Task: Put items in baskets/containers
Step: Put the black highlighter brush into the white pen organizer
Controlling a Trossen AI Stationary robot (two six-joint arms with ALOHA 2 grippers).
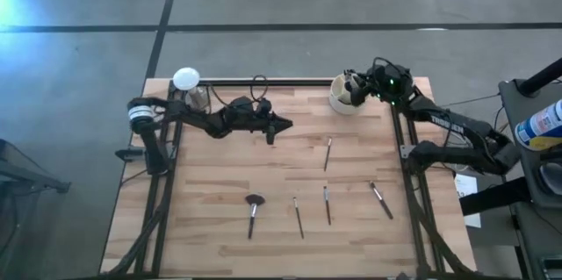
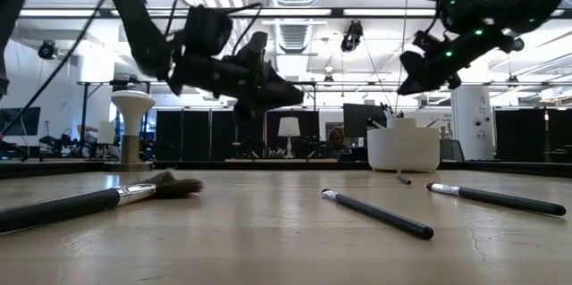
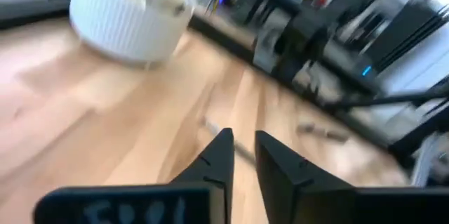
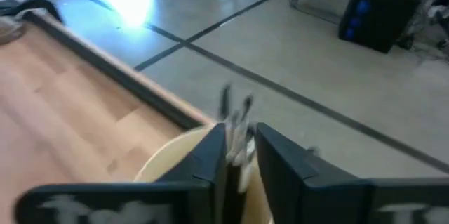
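The cream-white ribbed cup [image 1: 344, 97] stands on its base near the table's far right corner, with several brush handles [image 4: 247, 106] sticking up out of it. My right gripper [image 1: 356, 88] hovers just above the cup [image 2: 404, 147]. Its fingers are narrowly open, and only the cup's brushes show through the gap. My left gripper [image 1: 283, 125] hangs above the table's far middle, narrowly open and holding nothing. Several brushes lie flat on the wood: one near the middle [image 1: 327, 153], a fluffy-headed one [image 1: 254, 213] and three thin ones [image 1: 327, 205] toward the near edge.
A white disc on a metallic stand [image 1: 186, 79] stands at the far left corner, beside the left arm. A dark rail [image 1: 290, 82] runs along the far edge. A rack with bottles [image 1: 542, 125] stands off the table's right side. Bare wood lies between the brushes.
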